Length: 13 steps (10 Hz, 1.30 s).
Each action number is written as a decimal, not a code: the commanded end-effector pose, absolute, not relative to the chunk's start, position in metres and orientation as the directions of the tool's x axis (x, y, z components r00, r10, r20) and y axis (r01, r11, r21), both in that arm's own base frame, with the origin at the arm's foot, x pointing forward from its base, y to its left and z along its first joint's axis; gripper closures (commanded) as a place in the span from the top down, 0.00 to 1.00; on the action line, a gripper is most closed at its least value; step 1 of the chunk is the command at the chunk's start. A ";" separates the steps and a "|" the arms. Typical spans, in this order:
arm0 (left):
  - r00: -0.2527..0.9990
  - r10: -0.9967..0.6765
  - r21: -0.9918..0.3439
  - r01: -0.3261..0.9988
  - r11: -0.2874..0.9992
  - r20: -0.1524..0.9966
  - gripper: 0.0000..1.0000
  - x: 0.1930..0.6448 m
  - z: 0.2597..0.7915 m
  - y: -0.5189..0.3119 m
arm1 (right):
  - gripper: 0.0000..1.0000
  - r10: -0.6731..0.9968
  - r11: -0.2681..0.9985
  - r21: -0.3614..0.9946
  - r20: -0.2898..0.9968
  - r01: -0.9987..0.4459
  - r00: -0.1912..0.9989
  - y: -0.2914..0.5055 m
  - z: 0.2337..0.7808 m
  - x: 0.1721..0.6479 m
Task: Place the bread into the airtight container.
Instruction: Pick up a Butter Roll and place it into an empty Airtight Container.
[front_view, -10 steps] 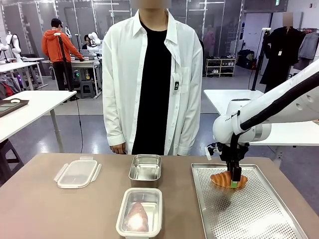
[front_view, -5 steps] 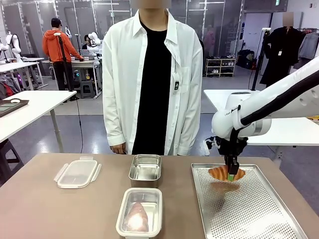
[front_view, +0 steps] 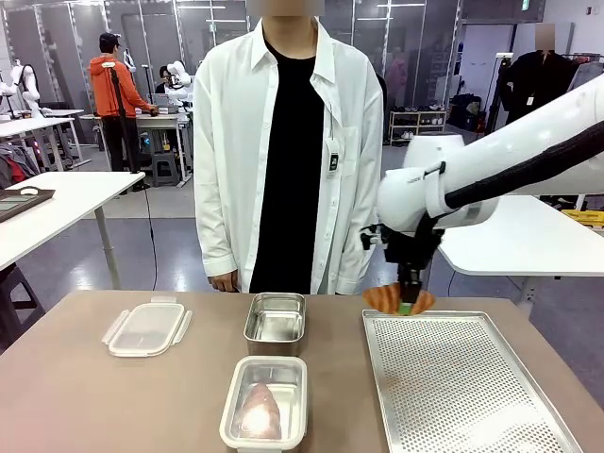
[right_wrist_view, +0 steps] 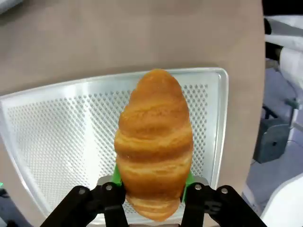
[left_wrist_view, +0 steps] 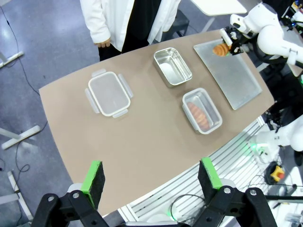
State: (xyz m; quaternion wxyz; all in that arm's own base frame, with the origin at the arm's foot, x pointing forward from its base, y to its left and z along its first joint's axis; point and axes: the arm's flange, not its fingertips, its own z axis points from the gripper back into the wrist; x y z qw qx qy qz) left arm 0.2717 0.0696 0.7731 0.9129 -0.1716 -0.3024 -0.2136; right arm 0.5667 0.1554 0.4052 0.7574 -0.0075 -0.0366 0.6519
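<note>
The right claw (front_view: 406,307) is pinching the croissant (front_view: 396,299) across its middle. It holds it in the air over the tray's (front_view: 462,387) 11 o'clock corner, clear of the mesh. In the right wrist view the green pads sit on both flanks of the croissant (right_wrist_view: 154,142), with both ends sticking out unsupported. The left claw (left_wrist_view: 151,177) hangs high above the desk (front_view: 85,396), spread wide and empty.

The box (front_view: 232,420) lies at about 8 o'clock from the croissant and already holds one pastry (front_view: 260,412). Its clip lid (front_view: 146,327) is on; the empty tin's lid rests apart at the box's 10 o'clock. An empty tin (front_view: 275,318) stands at the box's 12 o'clock, at the end of the line of travel.

Likely troubles:
- The soft crust may crush or swivel in so narrow a pinch.
- A release too soon could drop it short of the tin.
- It may catch on the rim or stand too high for the lid.
</note>
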 end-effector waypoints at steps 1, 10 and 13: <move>0.716 -0.302 -0.184 0.515 0.837 0.629 1.00 0.271 0.773 0.070 | 0.50 0.978 0.206 -0.063 0.048 -0.976 0.203 0.205 0.407 0.549; 0.716 -0.302 -0.184 0.515 0.837 0.629 1.00 0.271 0.773 0.070 | 0.50 0.988 0.119 -0.048 0.101 -0.992 0.113 0.345 0.404 0.517; 0.716 -0.302 -0.184 0.515 0.837 0.629 1.00 0.271 0.773 0.070 | 0.50 0.988 0.119 -0.048 0.101 -0.992 0.113 0.345 0.404 0.517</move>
